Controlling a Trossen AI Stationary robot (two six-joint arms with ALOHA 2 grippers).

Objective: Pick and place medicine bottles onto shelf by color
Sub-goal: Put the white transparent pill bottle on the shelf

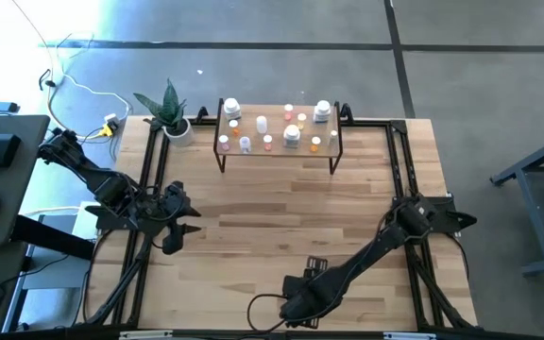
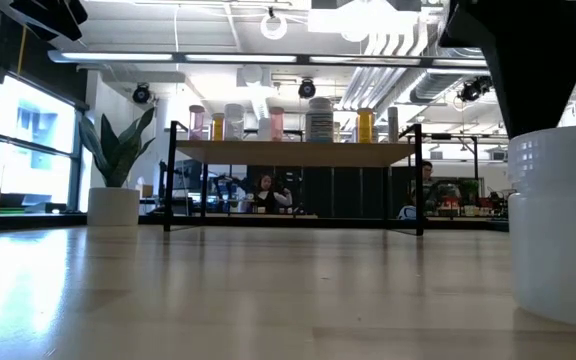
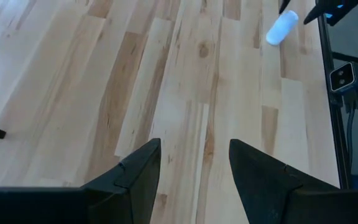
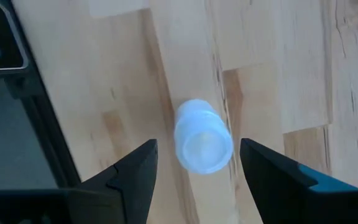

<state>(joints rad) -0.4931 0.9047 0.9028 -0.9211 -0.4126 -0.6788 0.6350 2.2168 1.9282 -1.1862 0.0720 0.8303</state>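
I see right tool (image 4: 194, 163) poised over small white plastic bottle (image 4: 202, 135), standing upright on light-wood plank counter (image 4: 278, 74); fingers spread wide, one either side, probably not touching. Left tool (image 3: 194, 163) hangs apart over bare planks, fingers open, nothing between. Low light-wood shelf on black metal legs (image 1: 277, 149) far ahead of both tools, carrying remaining bottles (image 1: 292, 136).

Left arm sat folded at the table's left side, its gripper (image 1: 179, 229) well above bare wood, fingers (image 3: 143, 171) apart, nothing between them. Right arm stretched from the right edge toward the near edge, right gripper (image 4: 194, 165) pointed straight down, fingers (image 4: 263, 168) spread, not clamped.
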